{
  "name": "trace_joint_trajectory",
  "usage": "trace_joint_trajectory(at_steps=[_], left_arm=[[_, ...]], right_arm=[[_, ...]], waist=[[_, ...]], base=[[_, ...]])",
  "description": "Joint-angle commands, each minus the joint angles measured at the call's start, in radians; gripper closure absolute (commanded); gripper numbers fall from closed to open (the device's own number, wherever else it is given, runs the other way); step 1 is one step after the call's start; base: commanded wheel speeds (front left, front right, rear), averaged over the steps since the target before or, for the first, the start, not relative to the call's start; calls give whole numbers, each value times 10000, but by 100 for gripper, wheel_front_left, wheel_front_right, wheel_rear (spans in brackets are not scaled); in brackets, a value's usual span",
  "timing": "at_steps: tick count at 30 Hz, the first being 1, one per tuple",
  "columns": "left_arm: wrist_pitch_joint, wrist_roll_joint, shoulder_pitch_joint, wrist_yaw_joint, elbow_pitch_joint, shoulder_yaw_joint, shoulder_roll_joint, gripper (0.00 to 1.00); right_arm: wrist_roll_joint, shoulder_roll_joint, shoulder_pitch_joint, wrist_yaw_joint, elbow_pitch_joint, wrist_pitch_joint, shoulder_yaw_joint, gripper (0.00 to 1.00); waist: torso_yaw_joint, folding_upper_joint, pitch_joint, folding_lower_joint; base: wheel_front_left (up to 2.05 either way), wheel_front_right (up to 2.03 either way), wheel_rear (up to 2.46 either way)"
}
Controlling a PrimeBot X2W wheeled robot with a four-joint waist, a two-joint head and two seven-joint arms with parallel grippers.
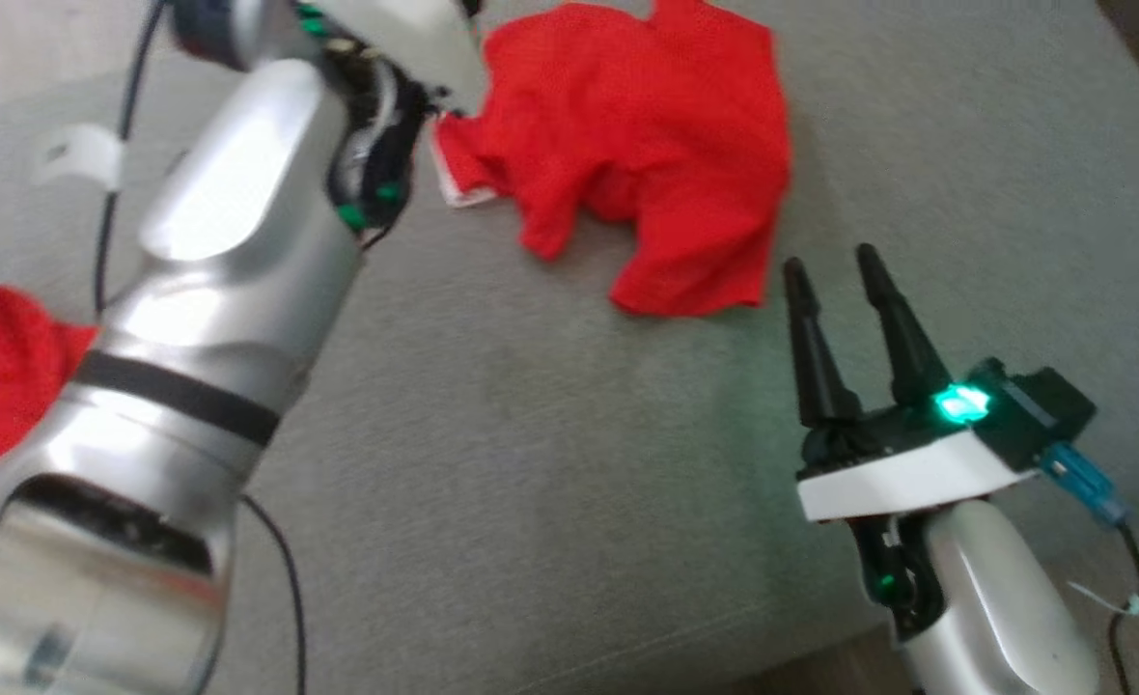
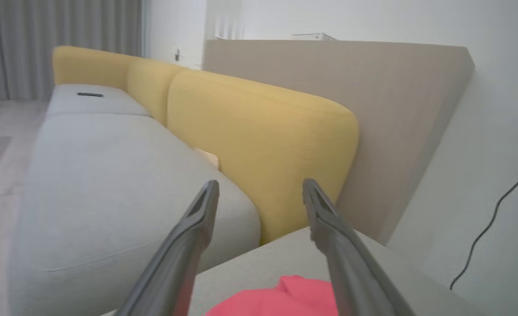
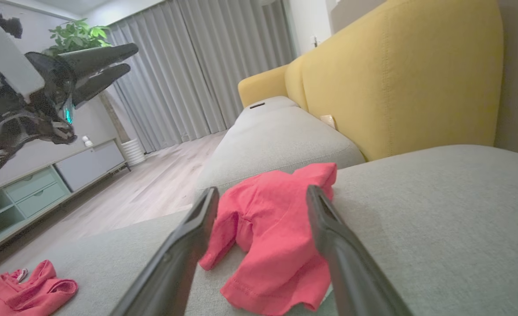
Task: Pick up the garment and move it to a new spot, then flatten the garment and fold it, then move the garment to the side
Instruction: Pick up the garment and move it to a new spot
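The garment (image 1: 637,145) is a red shirt lying crumpled on the grey sofa seat (image 1: 550,463) at the far middle. My left gripper (image 2: 259,188) hovers above its left edge, open, with nothing between its fingers; the garment (image 2: 285,298) shows just below them. In the right wrist view that left gripper (image 3: 133,56) hangs in the air at the upper left. My right gripper (image 1: 835,265) stands open near the garment's right front corner, apart from it. Its fingers frame the garment (image 3: 272,232) in the right wrist view.
A second red cloth (image 1: 0,386) lies at the seat's left edge. My silver left forearm (image 1: 212,319) crosses the left of the head view. Yellow back cushions (image 3: 399,79) rise behind the seat. A wood floor (image 3: 153,188) and a low cabinet (image 3: 35,188) lie beyond.
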Motion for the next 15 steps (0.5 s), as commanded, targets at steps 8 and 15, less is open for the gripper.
trace_joint_trajectory(at_steps=[8,15], left_arm=[[-256,737,1997,-54,-1873,947,1435,0],[-260,1428,5388,-351,-4089,1587,1914,0]], right_arm=[[-646,-24,512,-9,-183,-109,-542,0],[-1012,-24,983,-9,-204,-109,-963,0]], waist=[[1850,0,-872,0],[2685,0,-1397,0]], base=[[0,0,0],[0,0,0]])
